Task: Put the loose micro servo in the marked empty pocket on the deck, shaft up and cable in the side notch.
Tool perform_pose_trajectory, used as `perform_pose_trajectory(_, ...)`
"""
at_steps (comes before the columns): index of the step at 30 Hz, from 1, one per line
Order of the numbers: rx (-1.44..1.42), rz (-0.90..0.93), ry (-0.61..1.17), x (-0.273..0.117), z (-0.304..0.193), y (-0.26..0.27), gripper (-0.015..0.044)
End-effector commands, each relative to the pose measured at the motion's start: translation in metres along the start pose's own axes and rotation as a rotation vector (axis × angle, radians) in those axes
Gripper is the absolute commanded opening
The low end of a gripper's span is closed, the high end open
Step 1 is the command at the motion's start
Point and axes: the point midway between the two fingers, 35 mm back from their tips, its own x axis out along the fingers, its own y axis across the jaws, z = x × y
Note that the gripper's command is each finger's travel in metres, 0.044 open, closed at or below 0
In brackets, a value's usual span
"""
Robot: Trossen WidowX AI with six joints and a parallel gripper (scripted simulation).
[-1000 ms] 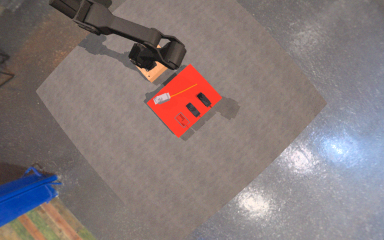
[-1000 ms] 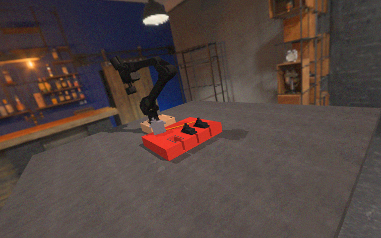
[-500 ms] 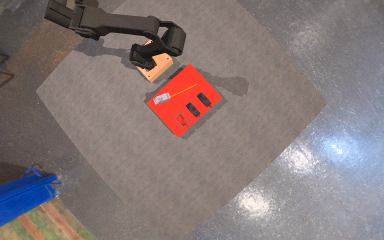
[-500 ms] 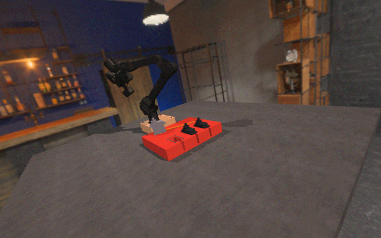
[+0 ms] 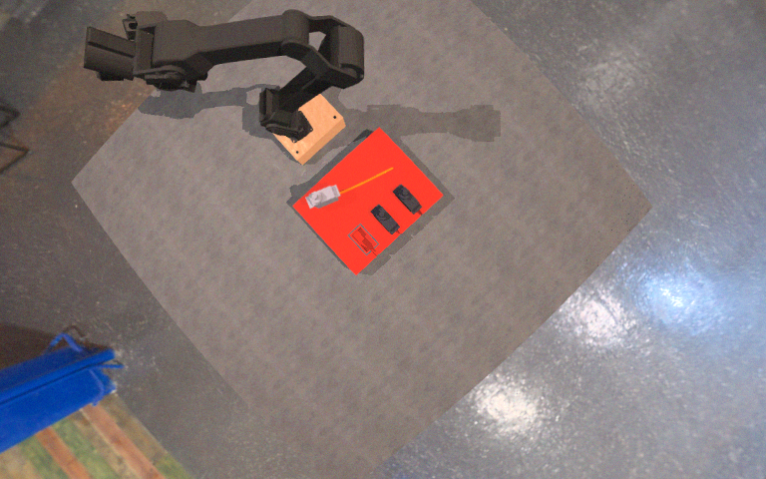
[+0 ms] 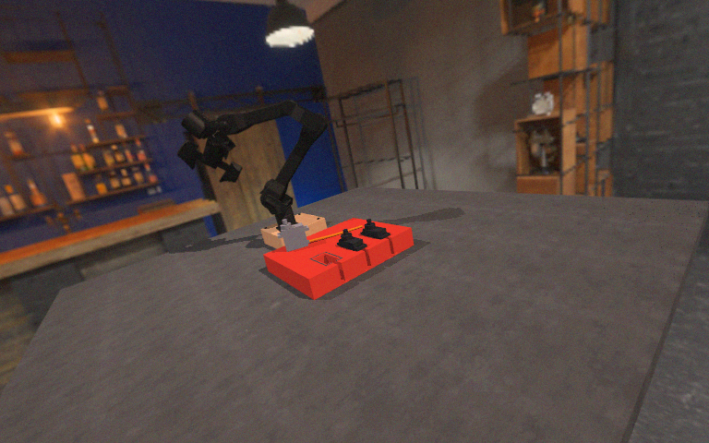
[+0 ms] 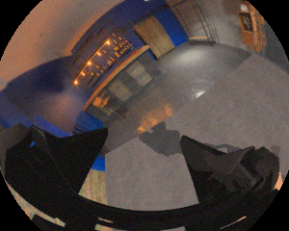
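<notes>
The gripper (image 5: 99, 56), fingers apart and holding nothing, hangs at the frame's upper left, well apart from the grey micro servo (image 5: 322, 197) lying on the red deck (image 5: 339, 228) near centre, above the marked pocket (image 5: 363, 239).

Matte black, blocky arm (image 5: 292, 44) on a tan base block (image 5: 316, 133).

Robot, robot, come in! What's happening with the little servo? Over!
Gripper open, empty, high off the deck. Grey servo loose on red deck. Marked pocket empty, unobstructed.
</notes>
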Motion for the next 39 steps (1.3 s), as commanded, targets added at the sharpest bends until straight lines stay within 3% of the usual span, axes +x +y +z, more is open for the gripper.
perform_pose_trajectory(1, -0.126, 0.024, 0.071, -0.004, -0.018, 0.006, 0.044)
perform_pose_trajectory(39, -1.228, 0.385, 0.512, -0.075, -0.154, 0.014, 0.044)
